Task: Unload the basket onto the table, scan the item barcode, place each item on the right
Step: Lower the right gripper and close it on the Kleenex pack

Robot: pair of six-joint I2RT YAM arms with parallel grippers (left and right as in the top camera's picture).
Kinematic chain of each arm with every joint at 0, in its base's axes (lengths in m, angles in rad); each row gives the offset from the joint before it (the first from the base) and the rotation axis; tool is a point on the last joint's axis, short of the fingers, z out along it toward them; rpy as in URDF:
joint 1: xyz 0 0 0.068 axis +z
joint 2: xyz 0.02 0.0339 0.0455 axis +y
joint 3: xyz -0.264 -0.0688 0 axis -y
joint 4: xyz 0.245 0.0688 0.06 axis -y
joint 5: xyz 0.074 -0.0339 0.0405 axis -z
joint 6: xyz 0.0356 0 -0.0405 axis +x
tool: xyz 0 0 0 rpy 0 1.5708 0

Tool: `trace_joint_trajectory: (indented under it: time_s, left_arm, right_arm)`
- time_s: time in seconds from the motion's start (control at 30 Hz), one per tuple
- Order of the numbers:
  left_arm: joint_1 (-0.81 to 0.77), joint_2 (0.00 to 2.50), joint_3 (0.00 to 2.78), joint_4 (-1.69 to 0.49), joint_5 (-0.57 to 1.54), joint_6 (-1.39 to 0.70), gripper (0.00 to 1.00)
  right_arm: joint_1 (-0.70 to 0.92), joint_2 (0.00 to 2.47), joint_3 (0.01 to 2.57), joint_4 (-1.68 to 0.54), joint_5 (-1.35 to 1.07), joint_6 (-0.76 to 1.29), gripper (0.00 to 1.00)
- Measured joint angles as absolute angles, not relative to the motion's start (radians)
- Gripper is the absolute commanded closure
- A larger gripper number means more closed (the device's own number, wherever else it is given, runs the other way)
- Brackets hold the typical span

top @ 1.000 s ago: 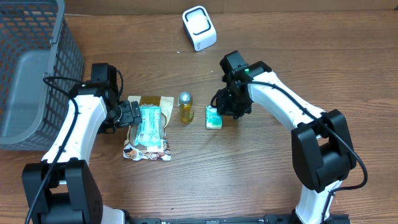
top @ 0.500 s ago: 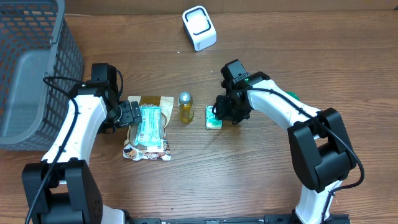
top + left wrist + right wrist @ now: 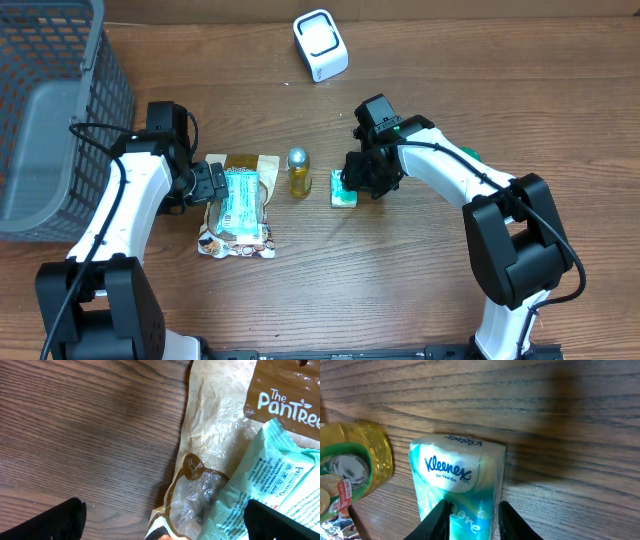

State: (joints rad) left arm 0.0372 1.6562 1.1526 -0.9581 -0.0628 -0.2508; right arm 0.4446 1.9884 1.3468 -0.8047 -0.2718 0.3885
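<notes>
Right gripper [image 3: 471, 519] narrow, over end of Kleenex tissue pack [image 3: 451, 472] lying on bench [image 3: 560, 420]; yellow bottle [image 3: 350, 470] just beside gripper; left gripper [image 3: 165, 521] wide, hanging over brown snack pouch [image 3: 220, 435]

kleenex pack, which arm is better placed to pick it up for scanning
Right. The right gripper sits directly over the kleenex pack, fingers at its end. The left gripper is open over the snack bags, with the yellow bottle between it and the pack.
</notes>
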Motion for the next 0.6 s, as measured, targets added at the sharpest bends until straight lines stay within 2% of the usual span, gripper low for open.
trace_joint_trajectory:
  time_s: [0.3,0.43,0.6]
  left_arm:
    - [0.037,1.656,1.153,-0.958,-0.063,-0.251,0.0]
    - [0.037,1.656,1.153,-0.958,-0.063,-0.251,0.01]
    - [0.037,1.656,1.153,-0.958,-0.063,-0.251,0.0]
  right_arm:
    - [0.445,1.988,1.302,-0.739,-0.275,0.391,0.72]
    - [0.443,1.98,1.261,-0.683,-0.29,0.392,0.82]
    - [0.44,1.972,1.25,-0.681,-0.293,0.396,0.81]
